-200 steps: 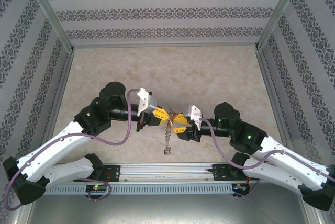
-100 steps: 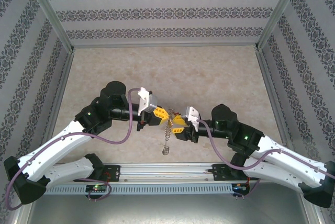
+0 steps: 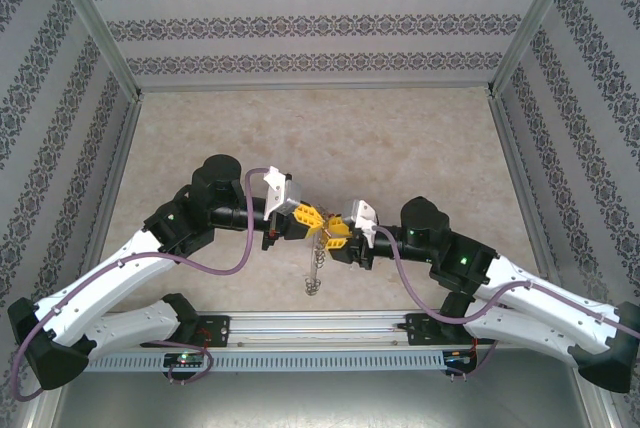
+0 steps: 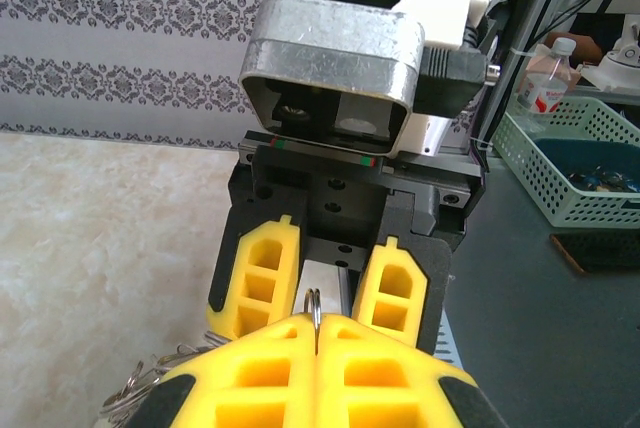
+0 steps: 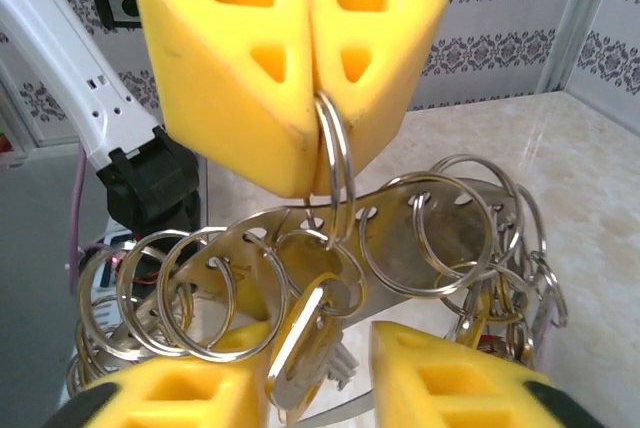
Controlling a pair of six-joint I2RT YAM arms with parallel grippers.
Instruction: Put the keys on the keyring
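Left gripper clamps the thin steel keyring; right gripper gapes below, a flat key dangling between amid shiny rings.

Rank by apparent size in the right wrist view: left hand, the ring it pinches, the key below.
1. left hand, clearly largest.
2. ring and key: they look alike in length and the ring is seen nearly edge-on, so no ranking between them.

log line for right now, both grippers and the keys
left gripper: shut on keyring | right gripper: open, straddling a key | key: not clamped yet
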